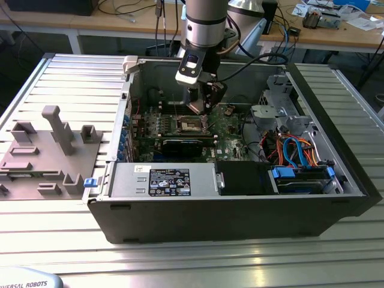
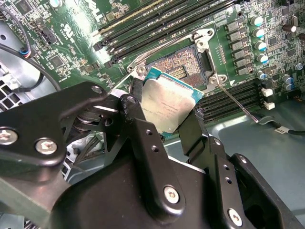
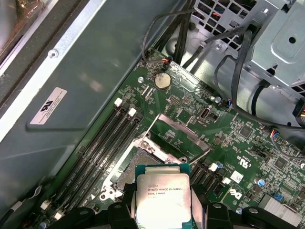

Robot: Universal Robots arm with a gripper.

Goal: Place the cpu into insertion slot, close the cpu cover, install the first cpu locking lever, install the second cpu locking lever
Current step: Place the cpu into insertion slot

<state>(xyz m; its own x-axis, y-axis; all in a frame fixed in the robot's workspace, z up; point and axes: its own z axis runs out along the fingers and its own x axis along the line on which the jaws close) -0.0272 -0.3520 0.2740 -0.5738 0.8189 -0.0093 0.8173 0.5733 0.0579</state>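
Note:
My gripper point(image 2: 164, 113) is shut on the cpu point(image 2: 167, 102), a flat silver square chip on a green backing, clamped at two opposite edges by the black fingers point(image 2: 143, 138). In the first wrist view the cpu point(image 3: 163, 198) hangs a little above and to one side of the insertion slot point(image 3: 136, 162). That slot point(image 2: 178, 64) lies bare, its gold contacts showing. The cpu cover point(image 3: 183, 138) stands tilted up beside it. Both thin locking levers point(image 2: 236, 102) are swung out, free of the socket. In the exterior view the gripper point(image 1: 203, 109) hovers just over the slot point(image 1: 188, 125) inside the case.
Long memory slots point(image 2: 157, 21) run beside the socket. Black cables point(image 3: 238, 57) and a metal drive cage point(image 1: 276, 111) lie on the exterior view's right. The power supply point(image 1: 171, 180) sits along the case front. A grey fixture plate point(image 1: 48, 156) rests outside on the exterior view's left.

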